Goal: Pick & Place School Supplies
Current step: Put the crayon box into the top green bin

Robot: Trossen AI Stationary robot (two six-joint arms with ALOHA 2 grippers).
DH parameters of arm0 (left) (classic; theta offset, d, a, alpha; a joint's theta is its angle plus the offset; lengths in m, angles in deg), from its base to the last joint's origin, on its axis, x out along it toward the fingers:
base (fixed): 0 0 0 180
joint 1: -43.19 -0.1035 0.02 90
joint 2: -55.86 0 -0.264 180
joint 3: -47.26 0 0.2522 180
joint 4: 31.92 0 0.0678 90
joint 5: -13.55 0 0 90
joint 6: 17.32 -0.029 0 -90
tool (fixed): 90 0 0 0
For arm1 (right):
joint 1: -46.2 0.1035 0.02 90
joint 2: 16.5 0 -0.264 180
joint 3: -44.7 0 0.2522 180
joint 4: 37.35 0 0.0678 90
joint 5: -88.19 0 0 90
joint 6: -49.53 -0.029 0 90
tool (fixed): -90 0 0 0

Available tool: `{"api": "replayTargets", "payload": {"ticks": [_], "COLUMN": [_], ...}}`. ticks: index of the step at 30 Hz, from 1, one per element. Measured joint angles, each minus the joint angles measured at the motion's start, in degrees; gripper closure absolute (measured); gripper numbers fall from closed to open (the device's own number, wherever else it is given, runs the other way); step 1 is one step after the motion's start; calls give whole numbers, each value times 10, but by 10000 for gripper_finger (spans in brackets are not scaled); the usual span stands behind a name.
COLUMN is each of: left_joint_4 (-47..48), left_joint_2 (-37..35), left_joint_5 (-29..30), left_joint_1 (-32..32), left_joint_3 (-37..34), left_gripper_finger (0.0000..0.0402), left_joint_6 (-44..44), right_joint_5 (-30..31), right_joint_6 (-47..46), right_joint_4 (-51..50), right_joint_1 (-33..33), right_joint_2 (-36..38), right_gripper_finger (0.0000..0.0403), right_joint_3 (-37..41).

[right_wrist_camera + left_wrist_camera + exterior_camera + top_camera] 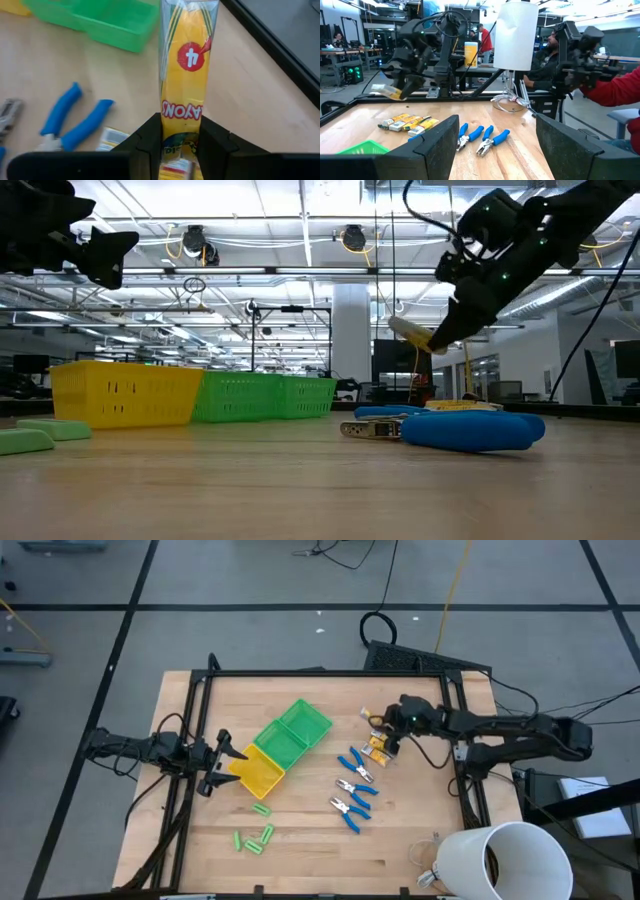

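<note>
the right tool [181, 142] clenches a yellow plastic-wrapped crayon pack [189, 70], lifted above the wooden bench [420, 840] beside the blue-handled pliers [355, 766]. the left tool [232, 764] hangs spread apart by the green-and-yellow compartment tray [300, 720].

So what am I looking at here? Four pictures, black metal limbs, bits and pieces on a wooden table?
It is one robot with two dark arms at a wooden table, photographed at one moment by four cameras: one overhead, one at table height, and one on each wrist. The right end effector has lifted a yellow crayon packet in clear wrap and pinches it between its fingers. The left end effector waits, open, beside the yellow end of a green-and-yellow plastic compartment tray. On the table lie more yellow packets, three blue-handled pliers and light-green short sticks, and a big white cylinder is raised on a stand at the table's corner.
</note>
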Motion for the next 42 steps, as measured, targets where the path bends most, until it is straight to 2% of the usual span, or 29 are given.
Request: {"api": "replayTargets", "payload": {"ticks": [4,11,15,22,25,28,30,36,42], "left_joint_4": [0,0,-6,-81,-96,-96,-105,-208,-229], "left_joint_2": [0,0,0,0,0,13,40,189,387], "left_joint_5": [0,0,0,48,107,218,258,267,269], "left_joint_1": [0,0,0,0,0,0,0,0,-24], "left_joint_3": [0,0,0,0,0,0,0,9,91], "left_gripper_finger": [133,133,133,133,133,133,133,133,133], "left_joint_6": [0,0,9,15,39,68,95,166,222], "right_joint_5": [0,0,0,19,35,35,47,143,213], "right_joint_6": [-3,-4,-3,-22,-26,-16,0,112,188], "right_joint_4": [22,119,130,133,142,168,177,254,315], "right_joint_1": [41,116,150,185,196,207,214,236,252], "right_joint_2": [0,0,0,-3,-17,-41,-59,-130,-148], "right_gripper_finger": [315,314,314,314,314,314,314,314,314], "right_joint_3": [0,0,0,0,0,0,0,0,0]}}
